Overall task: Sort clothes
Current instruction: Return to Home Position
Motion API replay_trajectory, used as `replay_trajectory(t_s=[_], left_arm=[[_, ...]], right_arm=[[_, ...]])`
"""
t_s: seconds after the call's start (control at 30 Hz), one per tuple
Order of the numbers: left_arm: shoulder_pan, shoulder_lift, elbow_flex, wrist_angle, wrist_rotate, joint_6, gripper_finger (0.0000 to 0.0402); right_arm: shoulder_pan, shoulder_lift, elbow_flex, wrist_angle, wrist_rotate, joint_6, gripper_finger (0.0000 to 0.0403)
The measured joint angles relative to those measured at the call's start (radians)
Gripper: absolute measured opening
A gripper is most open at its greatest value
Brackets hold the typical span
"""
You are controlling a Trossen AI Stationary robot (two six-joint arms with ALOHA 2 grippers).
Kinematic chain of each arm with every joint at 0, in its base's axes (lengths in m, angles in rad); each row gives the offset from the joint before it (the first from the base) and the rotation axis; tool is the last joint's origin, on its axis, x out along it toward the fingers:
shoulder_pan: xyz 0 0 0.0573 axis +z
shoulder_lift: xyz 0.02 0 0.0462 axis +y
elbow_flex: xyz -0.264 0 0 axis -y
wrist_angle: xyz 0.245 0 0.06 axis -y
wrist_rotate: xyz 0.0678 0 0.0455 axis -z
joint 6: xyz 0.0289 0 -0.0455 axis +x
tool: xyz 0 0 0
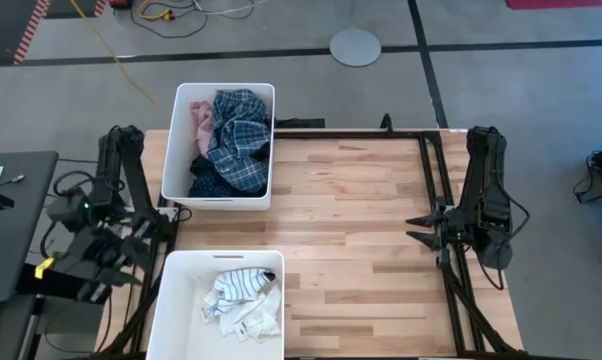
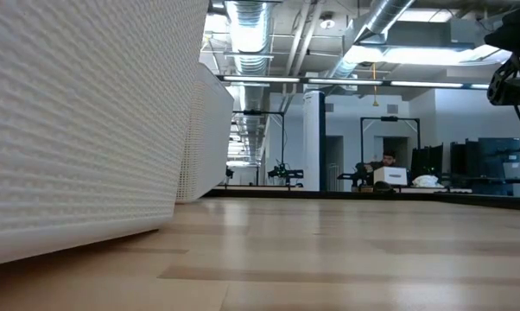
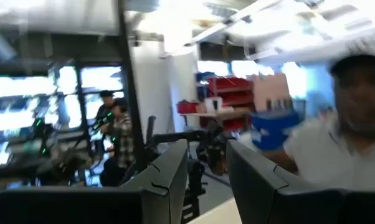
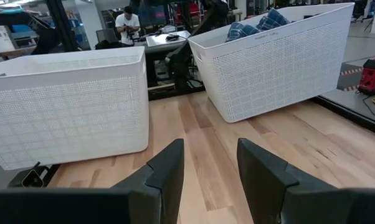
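The far white bin (image 1: 264, 150) holds a blue plaid shirt (image 1: 239, 135), a pink shirt (image 1: 199, 125) and a dark navy piece (image 1: 209, 182). White and striped socks (image 1: 243, 300) lie in the near white bin (image 1: 181, 300). My left gripper (image 3: 207, 171) is raised beside the table's left edge, next to the near bin, mostly shut and empty, facing out into the room. My right gripper (image 1: 411, 229) hovers over the table's right part, level, pointing at the bins, open with nothing between its fingers (image 4: 209, 168). The plaid shirt (image 4: 256, 28) peeks over the far bin's rim.
Bare wooden tabletop (image 1: 361, 250) lies between the bins and my right gripper. A black frame rail (image 1: 436, 180) runs along the table's right side. A person (image 3: 356, 124) stands close beyond the table's near side. A dark side table (image 1: 11, 220) stands at the left.
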Motion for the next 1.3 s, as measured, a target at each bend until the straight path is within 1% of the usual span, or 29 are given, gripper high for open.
replay_trajectory(t_s=[0.07, 0.17, 0.2, 0.27, 0.37, 0.4, 0.47, 0.53, 0.63, 0.67, 0.7, 0.8, 0.9, 0.97, 1.03, 1.17, 1.3], left_arm=[[0.005, 0.006, 0.000, -0.053, 0.070, 0.040, 0.0105], [0.037, 0.011, 0.000, -0.156, 0.236, 0.060, 0.0105], [0.049, 0.012, 0.000, -0.205, 0.272, 0.062, 0.0105], [0.075, 0.012, 0.000, -0.321, 0.291, 0.061, 0.0105], [0.126, 0.016, -0.001, -0.437, 0.281, 0.031, 0.0105], [0.142, 0.016, -0.001, -0.458, 0.258, 0.031, 0.0105], [0.163, 0.013, -0.001, -0.494, 0.174, 0.022, 0.0105], [0.170, 0.005, -0.001, -0.521, 0.089, -0.042, 0.0105], [0.170, -0.001, -0.001, -0.509, -0.022, -0.183, 0.0105], [0.170, -0.001, 0.000, -0.507, -0.052, -0.232, 0.0105], [0.168, -0.006, 0.000, -0.518, -0.059, -0.267, 0.0105], [0.165, -0.028, -0.003, -0.539, 0.005, -0.246, 0.0105], [0.175, -0.066, -0.037, -0.487, 0.090, -0.152, 0.0105], [0.196, -0.106, -0.077, -0.429, 0.095, -0.098, 0.0105], [0.222, -0.160, -0.122, -0.404, 0.094, -0.081, 0.0105], [0.287, -0.287, -0.233, -0.392, 0.076, -0.108, 0.0105], [0.335, -0.409, -0.325, -0.322, 0.070, -0.106, 0.0105]], right_arm=[[0.000, 0.000, 0.000, 0.001, 0.000, 0.000, 0.0164], [0.000, 0.000, 0.000, 0.001, 0.001, 0.000, 0.0164], [0.000, 0.000, 0.000, 0.001, 0.001, 0.000, 0.0164], [0.000, 0.000, 0.000, 0.001, 0.001, 0.000, 0.0164], [0.000, 0.000, 0.000, 0.007, 0.001, 0.001, 0.0164], [0.000, 0.000, 0.000, 0.009, 0.001, 0.002, 0.0164], [0.000, 0.000, 0.000, 0.009, 0.002, 0.003, 0.0164], [0.000, 0.000, 0.000, 0.007, 0.002, 0.003, 0.0164], [0.000, 0.000, 0.000, -0.006, 0.003, 0.002, 0.0164], [0.000, 0.000, 0.000, -0.011, 0.006, 0.002, 0.0164], [0.000, 0.000, 0.000, -0.014, 0.012, 0.002, 0.0164], [0.000, 0.000, 0.000, -0.025, 0.018, 0.002, 0.0164], [0.000, 0.000, 0.000, -0.024, 0.018, 0.007, 0.0164], [0.000, 0.000, 0.000, -0.024, 0.018, 0.023, 0.0164], [0.000, 0.001, 0.000, -0.017, 0.018, 0.026, 0.0164], [0.000, 0.013, 0.000, -0.015, 0.018, 0.026, 0.0164], [0.000, 0.021, 0.000, -0.016, 0.018, 0.027, 0.0164]])
